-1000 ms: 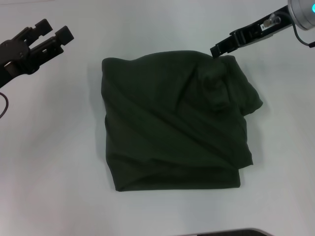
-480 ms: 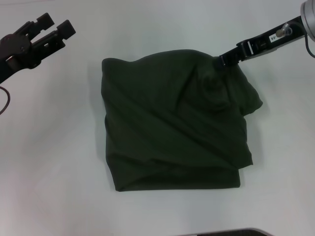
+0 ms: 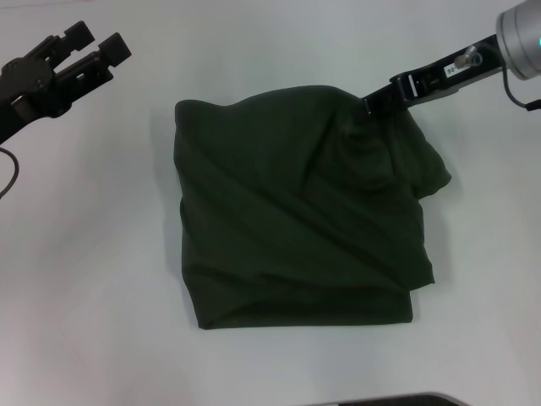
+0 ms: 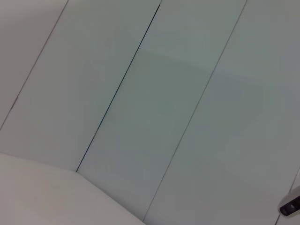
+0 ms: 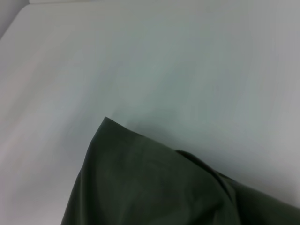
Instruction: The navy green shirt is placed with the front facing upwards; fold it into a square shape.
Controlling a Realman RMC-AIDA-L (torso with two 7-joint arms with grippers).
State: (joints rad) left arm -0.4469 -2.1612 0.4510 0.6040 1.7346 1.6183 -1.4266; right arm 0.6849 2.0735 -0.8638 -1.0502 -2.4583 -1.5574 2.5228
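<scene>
My right gripper has crept back onto the navy green shirt at its upper-right bump, grip unreadable, so tidying continues; left gripper, parted, idles upper left.

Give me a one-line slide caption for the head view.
Right tool at the folded navy green shirt's far corner; left tool parked aside.

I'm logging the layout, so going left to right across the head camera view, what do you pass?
left gripper, raised at the far left with its fingers apart → navy green shirt, folded in the middle of the white table → right gripper, at the shirt's far right corner.
</scene>
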